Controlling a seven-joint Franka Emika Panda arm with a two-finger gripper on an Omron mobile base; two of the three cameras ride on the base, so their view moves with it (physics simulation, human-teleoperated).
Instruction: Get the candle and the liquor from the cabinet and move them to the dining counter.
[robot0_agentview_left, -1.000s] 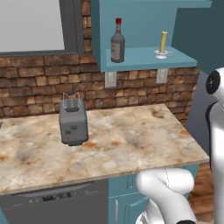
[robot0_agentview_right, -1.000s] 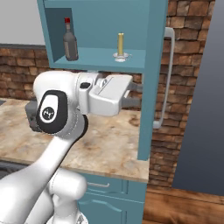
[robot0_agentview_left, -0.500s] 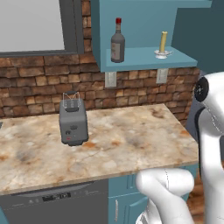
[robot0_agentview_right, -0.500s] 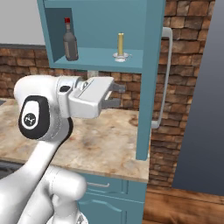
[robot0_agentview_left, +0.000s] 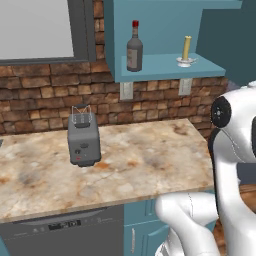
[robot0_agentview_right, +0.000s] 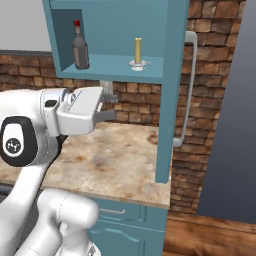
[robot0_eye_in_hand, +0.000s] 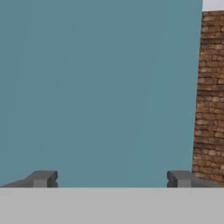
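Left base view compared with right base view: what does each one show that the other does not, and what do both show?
Only the left base view shows the toaster and the dishwasher. Only the right base view shows the open gripper and the cabinet door's silver handle. Both show the liquor and the candle standing apart on the cabinet shelf, above the stone counter.

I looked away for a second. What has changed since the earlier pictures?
The arm swung back toward the base, its gripper drawing away from the open cabinet door; the fingers stand apart, holding nothing. The liquor and candle stayed on the shelf, the toaster on its counter.
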